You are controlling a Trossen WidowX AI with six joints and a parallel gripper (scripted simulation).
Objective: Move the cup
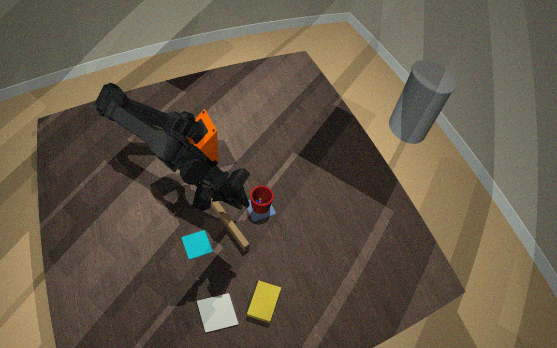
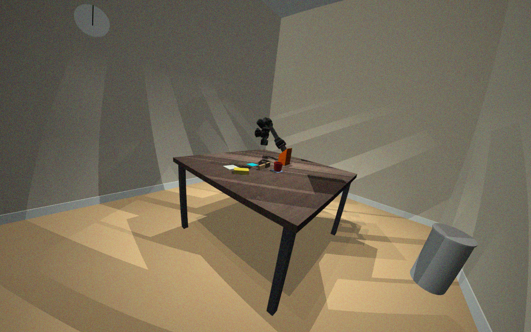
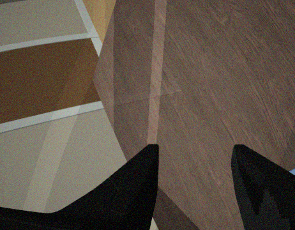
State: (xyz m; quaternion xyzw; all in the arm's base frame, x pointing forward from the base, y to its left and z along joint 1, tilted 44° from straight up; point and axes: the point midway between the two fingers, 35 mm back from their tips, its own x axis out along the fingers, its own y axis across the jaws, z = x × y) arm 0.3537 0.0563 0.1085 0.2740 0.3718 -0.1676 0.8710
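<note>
A red cup (image 1: pixel 262 198) (image 2: pixel 277 166) with small marbles inside stands upright on a pale blue pad (image 1: pixel 268 212). A cyan pad (image 1: pixel 196 244) (image 2: pixel 252 164) lies flat to the front left of it. My gripper (image 1: pixel 223 199) (image 3: pixel 195 154) is high over the table just left of the cup and apart from it. Its fingers stand partly open with nothing between them. In the wrist view only bare table (image 3: pixel 207 68) shows between the fingers, and the cup is out of that view.
A wooden bar (image 1: pixel 230 227) lies between the two pads, its far end under my gripper. A yellow block (image 1: pixel 263 300) and a white pad (image 1: pixel 217 311) lie nearer the front. An orange block (image 1: pixel 206 136) stands by the arm's base. A grey bin (image 1: pixel 421 101) (image 2: pixel 442 257) stands on the floor.
</note>
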